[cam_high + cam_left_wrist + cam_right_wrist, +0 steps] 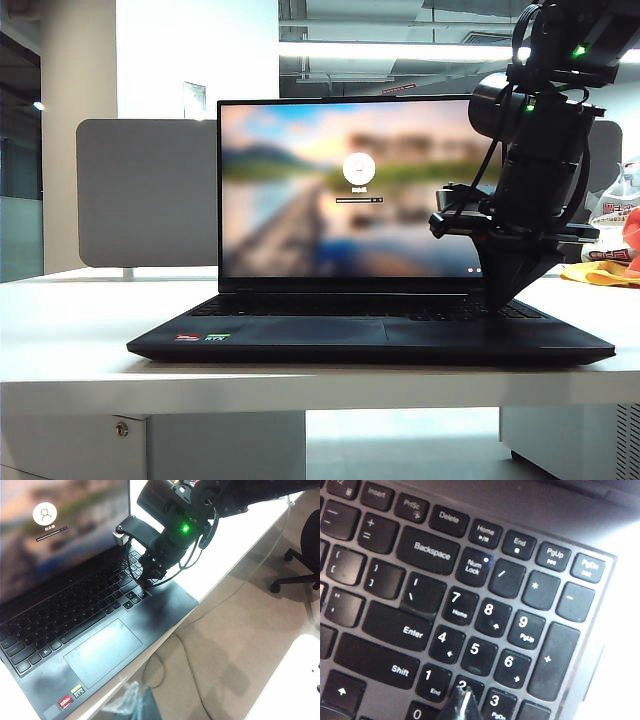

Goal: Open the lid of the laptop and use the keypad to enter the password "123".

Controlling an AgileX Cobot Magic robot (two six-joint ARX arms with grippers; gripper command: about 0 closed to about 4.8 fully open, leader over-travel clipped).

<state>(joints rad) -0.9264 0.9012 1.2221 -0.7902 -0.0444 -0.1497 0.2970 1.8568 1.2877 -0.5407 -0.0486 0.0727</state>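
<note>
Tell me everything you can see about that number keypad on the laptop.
The keypad is a narrow block of black keys with white digits at the end of the laptop's keyboard nearest the right arm, Num Lock lit. The right gripper, shut to a point, sits on the 2 key, between 1 and 3.

One laptop (370, 340) stands on one white table (60, 340), its one lid (345, 185) raised. Behind the laptop stands one grey divider board (145, 195). On the laptop's front edge, left of its one touchpad (102, 652), sit two stickers: one red (65, 701), one green (78, 691). One keypad (490, 645) at the laptop's right end shows digit keys 0 to 9. One right gripper (462, 702), closed, is above the laptop's keypad; the left gripper's tips are in view. One office chair (305, 555) stands beyond the table's edge.
</note>
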